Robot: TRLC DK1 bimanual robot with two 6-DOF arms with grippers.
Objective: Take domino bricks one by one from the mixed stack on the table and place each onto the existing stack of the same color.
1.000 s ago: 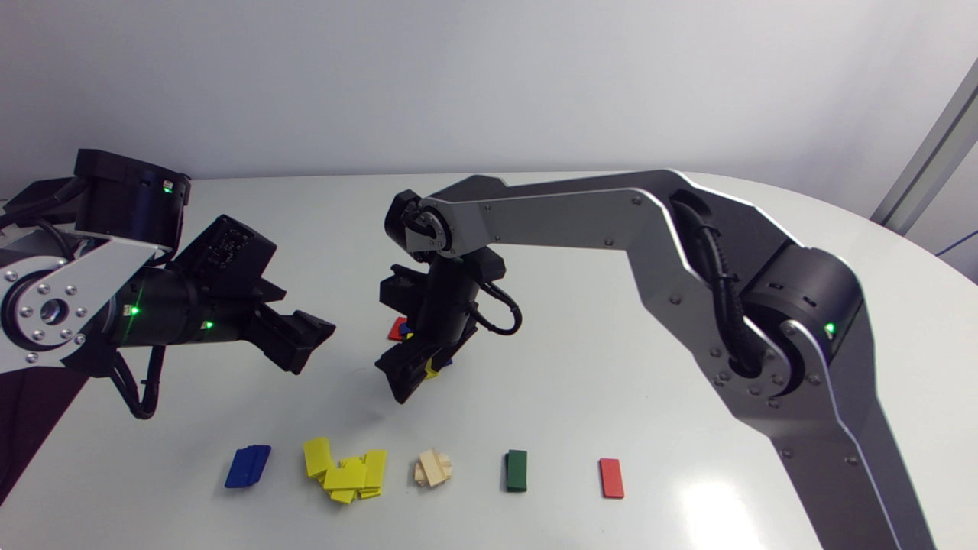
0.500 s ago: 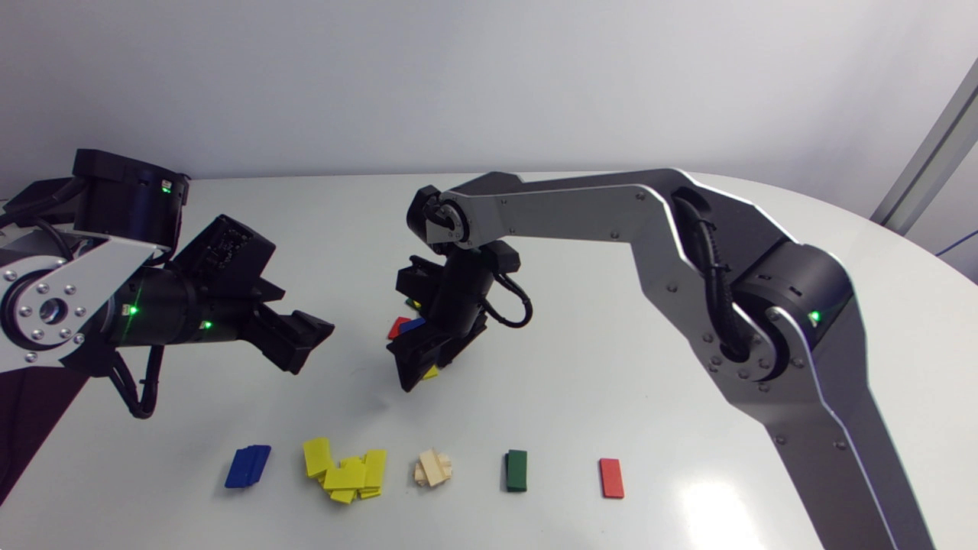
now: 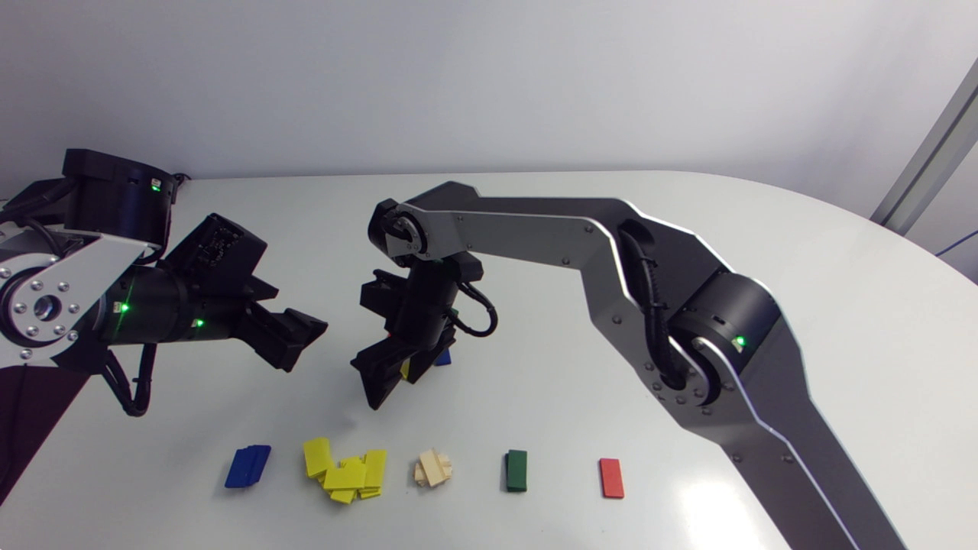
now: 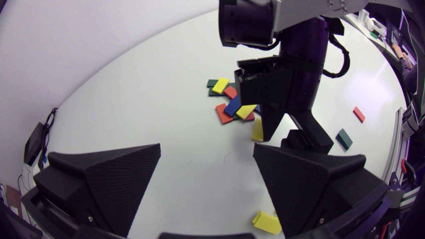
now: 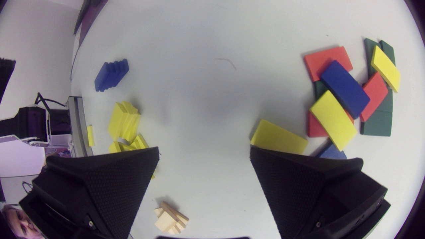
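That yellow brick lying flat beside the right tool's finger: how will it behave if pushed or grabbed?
The yellow brick looks a flat, stiff slab, so it should slide, not roll. Lying flat on the table, it probably offers the right tool only thin edges to pinch.

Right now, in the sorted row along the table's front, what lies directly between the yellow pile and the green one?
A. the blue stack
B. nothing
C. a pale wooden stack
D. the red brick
C: in the head view the pale wooden stack lies between the yellow pile and the green stack.
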